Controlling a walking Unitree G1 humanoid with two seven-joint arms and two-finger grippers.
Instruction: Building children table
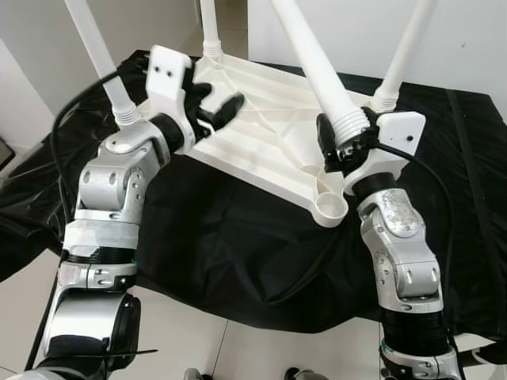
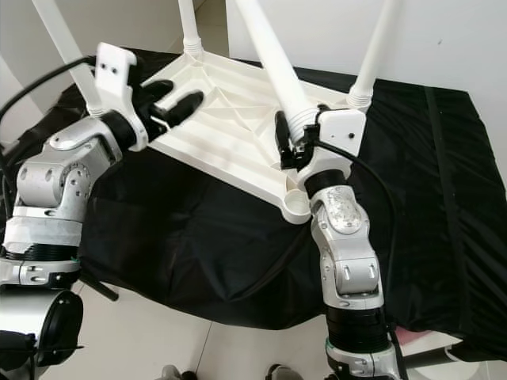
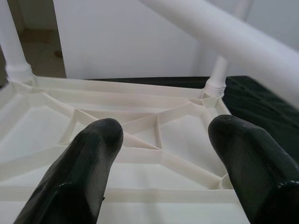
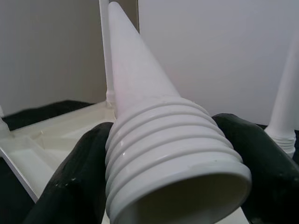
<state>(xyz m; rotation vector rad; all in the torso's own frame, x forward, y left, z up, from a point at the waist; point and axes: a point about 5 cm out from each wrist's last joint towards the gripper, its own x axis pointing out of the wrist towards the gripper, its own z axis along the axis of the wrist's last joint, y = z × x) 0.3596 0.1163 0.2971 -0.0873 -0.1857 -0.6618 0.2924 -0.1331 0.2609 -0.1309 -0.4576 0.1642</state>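
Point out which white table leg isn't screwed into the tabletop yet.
The leg clamped in the right gripper: its ribbed threaded end hangs free above the empty corner socket. The other three legs stand seated in the upturned tabletop corners.

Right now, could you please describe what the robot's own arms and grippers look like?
Both arms are jointed silver metal with black bands. The left gripper and right gripper each have two rounded black fingers on a white housing, and black cables run along the arms.
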